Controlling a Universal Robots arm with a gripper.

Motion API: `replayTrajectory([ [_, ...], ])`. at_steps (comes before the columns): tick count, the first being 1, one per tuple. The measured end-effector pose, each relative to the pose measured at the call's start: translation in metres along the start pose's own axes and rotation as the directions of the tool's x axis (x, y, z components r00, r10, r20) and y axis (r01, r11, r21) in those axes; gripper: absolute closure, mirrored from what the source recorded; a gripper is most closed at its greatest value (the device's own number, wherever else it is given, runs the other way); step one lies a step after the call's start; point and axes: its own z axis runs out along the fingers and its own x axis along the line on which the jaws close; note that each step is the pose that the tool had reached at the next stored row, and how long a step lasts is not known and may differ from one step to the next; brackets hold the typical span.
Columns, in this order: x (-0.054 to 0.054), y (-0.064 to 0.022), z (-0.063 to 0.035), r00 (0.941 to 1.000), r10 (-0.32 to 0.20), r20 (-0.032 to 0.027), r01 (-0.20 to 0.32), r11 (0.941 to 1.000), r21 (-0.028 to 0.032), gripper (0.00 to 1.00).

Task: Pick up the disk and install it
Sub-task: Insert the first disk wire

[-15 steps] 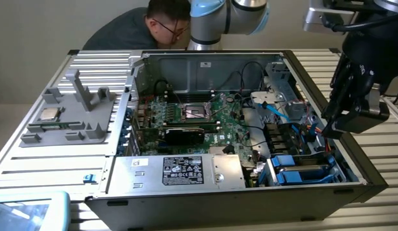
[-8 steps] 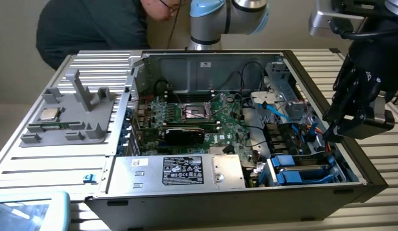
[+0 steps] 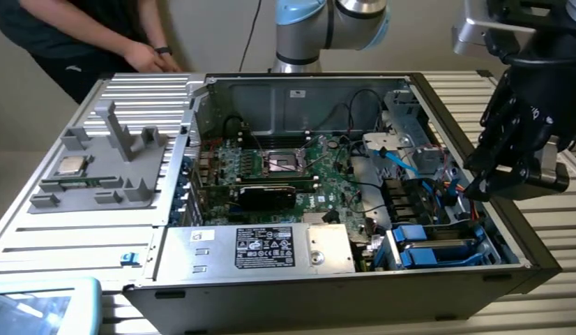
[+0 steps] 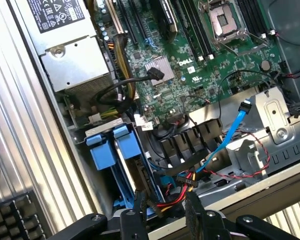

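One open PC case takes up most of the slatted metal desk, lying on its side with the innards facing up. Behind it, the pale blue robot arm can be seen, and a person in dark clothes is standing at the exterior view's upper left, with a hand at the desk edge.

Inside the case, a green motherboard with a bare CPU socket is laid out in the middle. A silver power supply with a black label is mounted along the near wall. On the exterior view's left, a grey plastic fixture is set on the desk beside the case, and a small square CPU chip is resting on it.

The gripper is held above the case wall on the exterior view's right. From the wrist view its fingers are spread apart, with nothing caught between them, just cables below.

The disk is found in the drive cage at the near corner, right beside the power supply, slotted in on edge with its blue bracket up. It's not touched by the gripper; it sits below and apart from it. A blue data cable is draped loose near the cage.
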Motion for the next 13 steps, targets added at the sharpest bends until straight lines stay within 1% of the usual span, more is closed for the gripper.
replayTrajectory([
  [3,-0.0001,-0.0004,0.0003,0.9987,-0.051,-0.0006,0.051,0.9987,-0.0061,0.56],
  [5,-0.0002,-0.0007,0.0004,0.9962,-0.087,-0.0011,0.087,0.9961,-0.0105,0.56],
  [7,-0.0005,-0.0017,0.0005,0.9938,-0.111,-0.0007,0.111,0.9937,-0.0134,0.56],
  [10,-0.0015,-0.0039,0.0005,0.9916,-0.129,0.0052,0.129,0.9915,-0.0164,0.56],
  [12,-0.0016,-0.0043,0.0008,0.9882,-0.153,0.0062,0.153,0.9880,-0.0196,0.56],
  [13,-0.0016,-0.0044,0.0012,0.9853,-0.171,0.0064,0.171,0.9851,-0.0217,0.56],
])
